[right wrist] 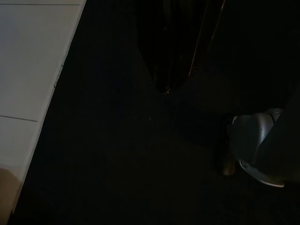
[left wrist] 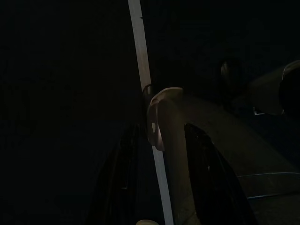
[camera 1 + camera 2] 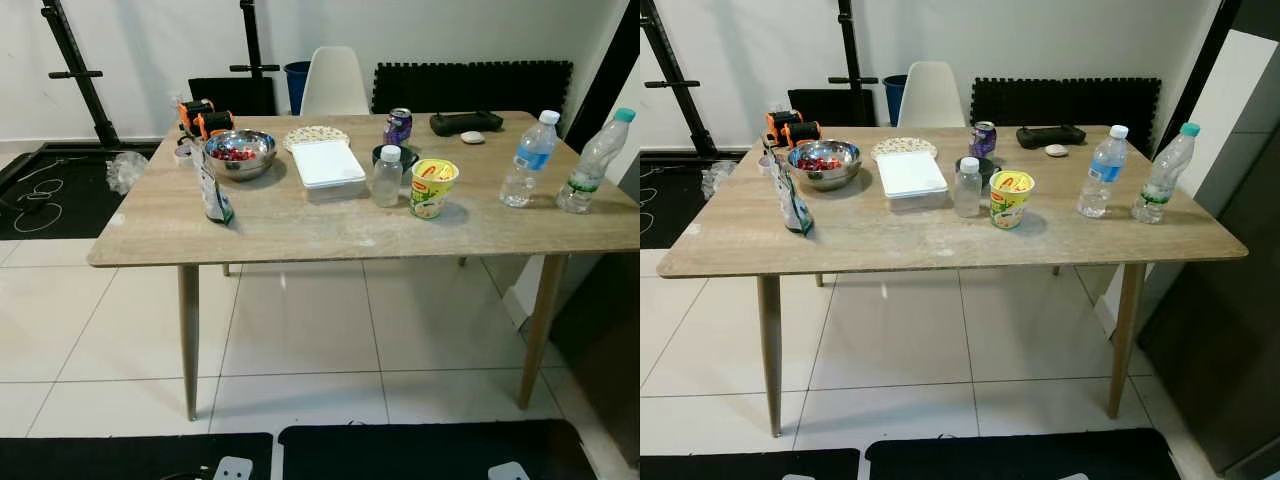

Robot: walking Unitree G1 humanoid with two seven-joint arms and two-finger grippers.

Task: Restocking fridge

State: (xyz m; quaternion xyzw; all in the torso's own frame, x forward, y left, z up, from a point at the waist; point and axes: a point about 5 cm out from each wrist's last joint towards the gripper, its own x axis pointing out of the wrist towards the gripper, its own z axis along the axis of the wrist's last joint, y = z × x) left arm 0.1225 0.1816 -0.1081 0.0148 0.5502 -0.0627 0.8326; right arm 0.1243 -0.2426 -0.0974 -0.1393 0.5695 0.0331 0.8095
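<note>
Left eye view: bottles on table; fingers' state perhaps hidden, idle.

A white chair stands behind the table, beside black foam mats (against the wall).

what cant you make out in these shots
- Left gripper: left wrist view too dark to tell if open or shut.
- Right gripper: right wrist view too dark as well.
- Dark bowl: contents hidden behind the small white-capped bottle.
- Purple can label: too small to read.
</note>
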